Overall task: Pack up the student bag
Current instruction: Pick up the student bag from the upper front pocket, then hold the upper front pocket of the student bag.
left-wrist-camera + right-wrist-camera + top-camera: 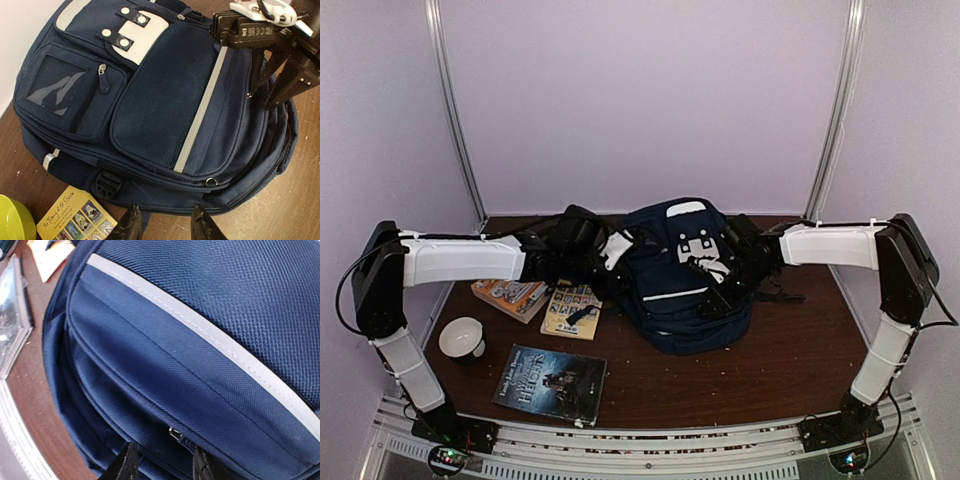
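Observation:
The student bag [685, 285], navy with white patches and a pale stripe, lies flat in the middle of the table. My left gripper [618, 270] hovers at its left side. In the left wrist view the bag [165, 100] fills the frame, and the left gripper [167, 226] stands open just short of its zipped edge, holding nothing. My right gripper [715, 292] is down on the bag's right front. In the right wrist view its fingers [164, 466] stand apart on either side of a small metal zip pull [176, 435] in a fold of the bag [200, 340], without visibly pinching it.
Left of the bag lie a yellow book [570, 308] and an orange book [510, 295]. A dark book [550, 383] and a white cup [462, 338] sit near the front left. The right arm's gripper [270, 85] shows over the bag's right front.

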Motion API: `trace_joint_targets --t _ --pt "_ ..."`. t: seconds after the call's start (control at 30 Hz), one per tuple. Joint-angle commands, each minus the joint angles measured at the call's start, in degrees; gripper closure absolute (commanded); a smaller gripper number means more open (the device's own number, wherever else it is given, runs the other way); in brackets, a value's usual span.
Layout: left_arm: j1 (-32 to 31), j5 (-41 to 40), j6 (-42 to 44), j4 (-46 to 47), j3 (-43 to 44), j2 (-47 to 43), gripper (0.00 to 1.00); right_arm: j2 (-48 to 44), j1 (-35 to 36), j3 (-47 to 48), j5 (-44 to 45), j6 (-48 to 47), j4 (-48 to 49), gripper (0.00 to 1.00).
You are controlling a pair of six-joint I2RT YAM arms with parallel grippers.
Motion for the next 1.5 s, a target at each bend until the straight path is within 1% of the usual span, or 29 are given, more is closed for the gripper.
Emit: trace_joint_targets --t 0.0,0.03,0.1,0.3,0.43,0.5,0.57,0.63,0.73,0.87,0.9,0.97,1.07,1.17,1.33,1.47 --pt "-0.3 1.3 -2.4 7.3 -1.1 -1.5 0.65 1.8 -0.5 -2.0 8.3 1.7 7.0 0.64" --pt "-0.3 1.3 -2.7 8.1 -1.6 -1.5 0.65 2.2 -0.4 -2.2 9.2 1.7 7.6 0.67" --pt "-0.6 1.5 -3.0 9.7 -2.5 -1.4 0.65 3.0 -0.4 -1.6 10.2 2.2 7.7 0.69" --pt "-1.7 2.2 -2.8 12.8 -3.6 -1.5 0.65 4.3 1.9 0.7 17.3 1.9 7.2 0.69" --pt "-1.8 0.2 -3.7 15.8 -5.2 -2.7 0.65 6.5 3.1 3.8 21.7 1.2 5.8 0.71" --pt "-1.8 -1.4 -4.6 17.8 -6.4 -3.4 0.65 7.9 3.5 5.8 23.6 0.8 4.7 0.74" --pt "-1.8 -2.7 -5.6 20.5 -8.1 -4.0 0.65 9.6 3.8 7.7 24.3 0.5 3.5 0.84" --pt "-1.8 -3.5 -6.1 23.2 -9.4 -4.3 0.65 10.6 3.8 8.8 23.3 -0.1 2.3 0.92" --pt "-1.8 -3.5 -6.1 26.1 -10.7 -4.2 0.65 7.9 3.6 7.1 20.5 -1.3 2.6 0.96" --pt "-2.8 -3.4 -3.3 29.6 -11.5 -3.3 0.64 2.5 3.1 5.0 14.2 -3.4 -0.3 0.96" --pt "-3.4 -3.2 -2.2 30.8 -11.7 -2.8 0.64 1.4 2.9 5.0 11.5 -4.5 -1.5 0.96" --pt "-4.8 -3.8 0.7 33.3 -11.9 -1.6 0.63 -0.7 2.7 4.9 9.1 -5.8 -3.2 0.96" --pt "-7.5 -4.3 5.9 37.5 -12.3 0.5 0.61 -2.6 2.6 4.9 5.2 -7.1 -4.9 0.96" --pt "-9.2 -3.7 8.9 41.1 -12.0 2.6 0.59 -3.4 2.2 4.5 0.9 -7.4 -5.5 0.96" --pt "-10.2 -2.9 11.5 42.9 -10.3 6.3 0.56 -5.0 1.7 3.0 -3.6 -7.7 -5.0 0.96" --pt "-10.4 0.1 13.1 42.4 -9.3 8.1 0.55 -6.1 1.6 2.8 -5.0 -7.7 -4.8 0.97"
